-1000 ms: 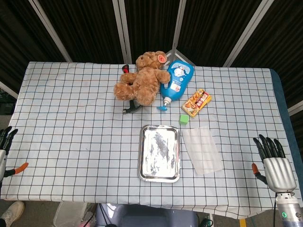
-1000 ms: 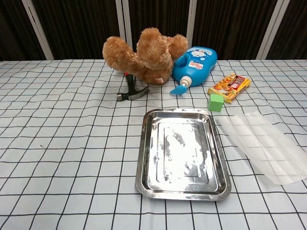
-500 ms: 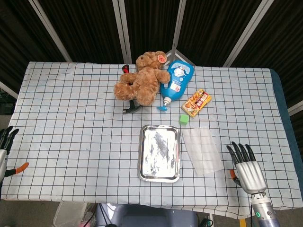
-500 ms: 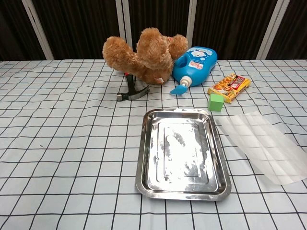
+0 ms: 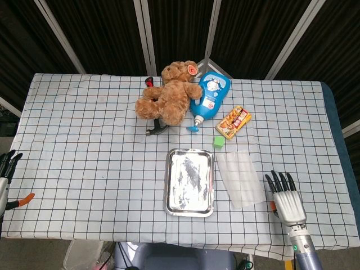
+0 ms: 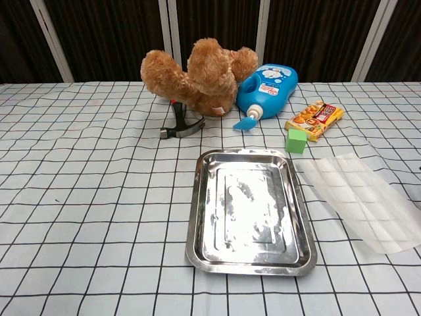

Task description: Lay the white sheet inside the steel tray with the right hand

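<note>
The place looked like a robot test lab or demonstration bay, not a home. The desk (image 5: 84, 146) was draped in a white cloth with a dark grid, and behind its far edge stood black panels (image 5: 101, 34) held in pale metal frames (image 5: 147, 34). An unrelated mix lay on the cloth: a brown teddy bear (image 5: 169, 93), a blue bottle (image 5: 211, 95), a hammer (image 6: 181, 125) partly under the bear, a snack packet (image 5: 233, 122), a green cube (image 5: 219, 142) and a steel tray (image 5: 189, 212), while a robot hand (image 5: 287, 199) sat at the near right edge.
</note>
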Controlling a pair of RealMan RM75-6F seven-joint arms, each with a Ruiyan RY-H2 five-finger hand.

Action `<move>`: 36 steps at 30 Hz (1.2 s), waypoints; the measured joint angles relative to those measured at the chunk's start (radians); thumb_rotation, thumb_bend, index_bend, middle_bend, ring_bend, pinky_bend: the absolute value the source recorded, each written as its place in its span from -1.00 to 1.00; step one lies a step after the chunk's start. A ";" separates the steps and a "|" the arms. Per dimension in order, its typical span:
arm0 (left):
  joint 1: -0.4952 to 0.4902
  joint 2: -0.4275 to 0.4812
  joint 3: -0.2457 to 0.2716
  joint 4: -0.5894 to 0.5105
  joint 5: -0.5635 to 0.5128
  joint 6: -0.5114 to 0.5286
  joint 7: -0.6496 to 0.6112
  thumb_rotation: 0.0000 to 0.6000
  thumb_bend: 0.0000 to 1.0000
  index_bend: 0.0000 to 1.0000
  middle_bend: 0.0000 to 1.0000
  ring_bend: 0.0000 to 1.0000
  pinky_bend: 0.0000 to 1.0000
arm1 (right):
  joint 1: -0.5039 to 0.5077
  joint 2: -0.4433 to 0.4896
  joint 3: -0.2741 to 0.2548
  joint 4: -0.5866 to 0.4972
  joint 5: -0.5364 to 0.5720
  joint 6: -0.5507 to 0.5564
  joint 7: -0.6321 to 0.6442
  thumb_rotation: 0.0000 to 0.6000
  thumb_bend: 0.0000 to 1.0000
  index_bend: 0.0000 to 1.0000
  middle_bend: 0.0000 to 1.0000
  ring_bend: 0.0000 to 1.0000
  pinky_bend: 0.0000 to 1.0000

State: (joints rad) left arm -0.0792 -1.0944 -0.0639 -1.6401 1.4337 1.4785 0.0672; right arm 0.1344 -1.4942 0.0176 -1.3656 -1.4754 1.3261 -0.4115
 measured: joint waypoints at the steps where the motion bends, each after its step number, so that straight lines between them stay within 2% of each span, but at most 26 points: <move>1: 0.000 0.000 0.000 -0.001 0.000 0.000 0.000 1.00 -1.00 -1.00 -1.00 -1.00 -1.00 | 0.000 -0.005 -0.001 0.005 0.004 -0.004 0.001 1.00 -0.11 -1.00 -1.00 -1.00 -1.00; 22: 0.002 0.000 -0.001 -0.004 -0.003 0.002 0.001 1.00 -1.00 -1.00 -1.00 -1.00 -1.00 | 0.027 -0.083 0.000 0.073 0.019 -0.043 0.029 1.00 -0.12 -0.98 -1.00 -1.00 -1.00; 25: 0.001 0.000 0.000 -0.004 -0.002 0.001 0.001 1.00 -1.00 -1.00 -1.00 -1.00 -1.00 | 0.032 -0.094 0.002 0.084 0.013 -0.042 0.039 1.00 -0.11 -0.80 -1.00 -1.00 -1.00; 29: 0.001 0.000 -0.001 -0.004 -0.004 0.000 -0.002 1.00 -1.00 -1.00 -1.00 -1.00 -1.00 | 0.040 -0.109 0.006 0.102 0.002 -0.035 0.060 1.00 -0.12 -0.26 -0.92 -1.00 -1.00; 31: 0.000 0.001 -0.001 -0.005 -0.006 -0.003 -0.003 1.00 -1.00 -1.00 -1.00 -1.00 -1.00 | 0.043 -0.116 0.008 0.108 -0.005 -0.030 0.075 1.00 -0.12 -0.08 -0.85 -1.00 -1.00; 36: 0.000 0.002 -0.001 -0.007 -0.008 -0.005 -0.003 1.00 -1.00 -1.00 -1.00 -1.00 -1.00 | 0.050 -0.129 0.010 0.129 -0.033 -0.003 0.112 1.00 -0.11 0.19 -0.73 -0.95 -1.00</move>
State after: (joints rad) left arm -0.0793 -1.0928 -0.0648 -1.6474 1.4258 1.4739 0.0642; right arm 0.1849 -1.6234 0.0272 -1.2370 -1.5089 1.3229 -0.2994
